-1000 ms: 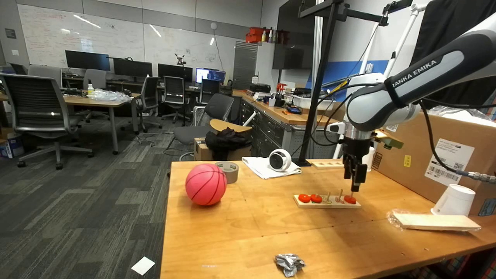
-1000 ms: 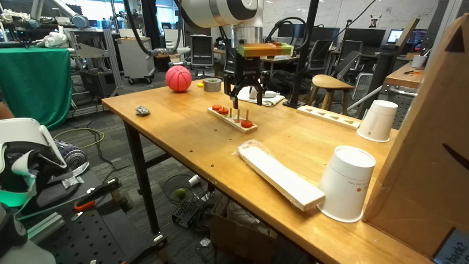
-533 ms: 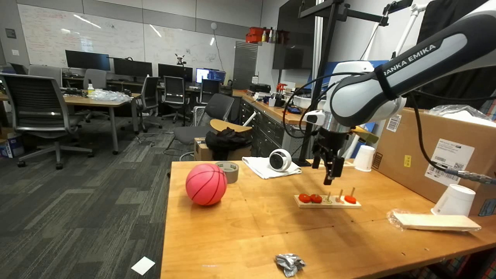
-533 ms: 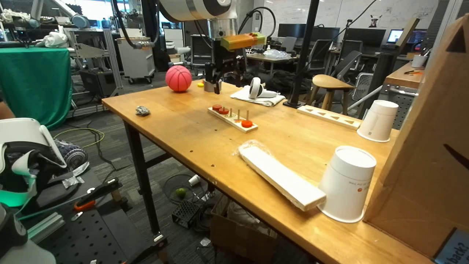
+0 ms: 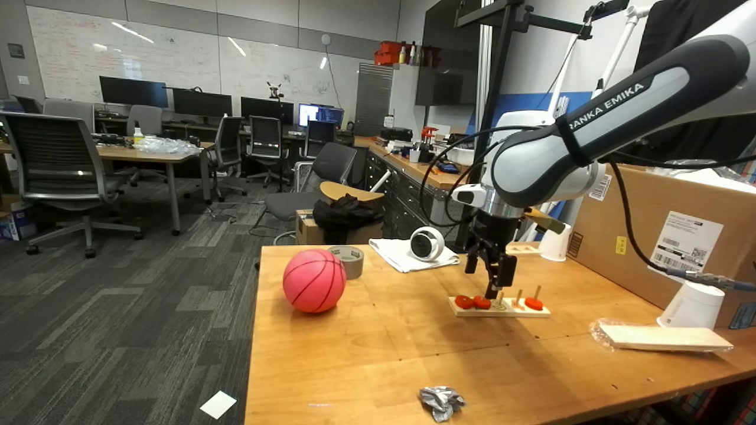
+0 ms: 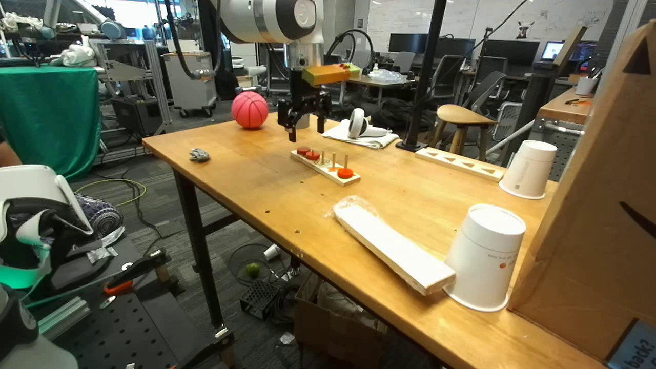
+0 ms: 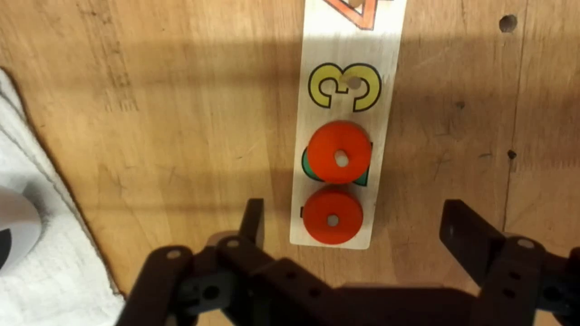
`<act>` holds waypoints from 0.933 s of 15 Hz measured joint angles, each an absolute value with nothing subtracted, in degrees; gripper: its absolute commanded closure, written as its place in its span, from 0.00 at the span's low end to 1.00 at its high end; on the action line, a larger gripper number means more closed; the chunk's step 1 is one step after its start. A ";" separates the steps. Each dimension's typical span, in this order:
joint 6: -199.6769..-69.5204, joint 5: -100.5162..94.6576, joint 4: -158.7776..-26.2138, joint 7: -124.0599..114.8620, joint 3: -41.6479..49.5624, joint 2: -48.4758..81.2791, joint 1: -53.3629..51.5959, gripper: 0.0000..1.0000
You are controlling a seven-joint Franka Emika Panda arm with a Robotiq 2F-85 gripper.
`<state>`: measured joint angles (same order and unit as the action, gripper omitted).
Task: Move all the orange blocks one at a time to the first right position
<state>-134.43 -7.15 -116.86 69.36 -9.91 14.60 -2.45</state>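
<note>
The thin pale tray [image 5: 502, 313] [image 6: 353, 180] [image 7: 326, 50] carries a row of upright pegs and painted numbers. Three round red-orange blocks sit on its pegs. Two are side by side at one end: the end block [image 5: 463, 302] [image 6: 303, 150] [image 7: 333, 234] and its neighbour [image 5: 482, 303] [image 6: 312, 156] [image 7: 337, 138]. The third block [image 5: 534, 304] [image 6: 345, 173] is on the opposite end peg, the right end in an exterior view, out of the wrist view. My gripper [image 5: 481, 282] [image 6: 306, 135] [image 7: 353, 206] is open and empty above the two-block end, its fingers apart on either side of the tray.
A pink ball [image 5: 314, 281] and a tape roll [image 5: 348, 262] lie on the table. A white cloth with a white device [image 5: 426, 244] is behind the tray. A wrapped board [image 6: 394, 248], white cups [image 6: 484, 256] and a cardboard box [image 5: 638, 236] stand on another side. Crumpled foil [image 5: 442, 402] is nearer.
My gripper has moved from above the single-block end across to the two-block end, and has come down a little in the last half second. The blocks and tray have not moved.
</note>
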 measured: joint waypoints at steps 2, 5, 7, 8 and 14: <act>-134.39 -7.09 -116.76 69.46 -9.65 15.54 -2.01 0.00; -134.35 -7.08 -116.56 69.52 -9.52 16.86 -1.50 0.00; -134.32 -7.08 -116.35 69.53 -9.51 17.61 -1.35 0.00; -134.29 -7.08 -116.19 69.53 -9.51 17.94 -1.31 0.00; -134.17 -7.08 -115.45 69.52 -9.50 18.83 -1.30 0.25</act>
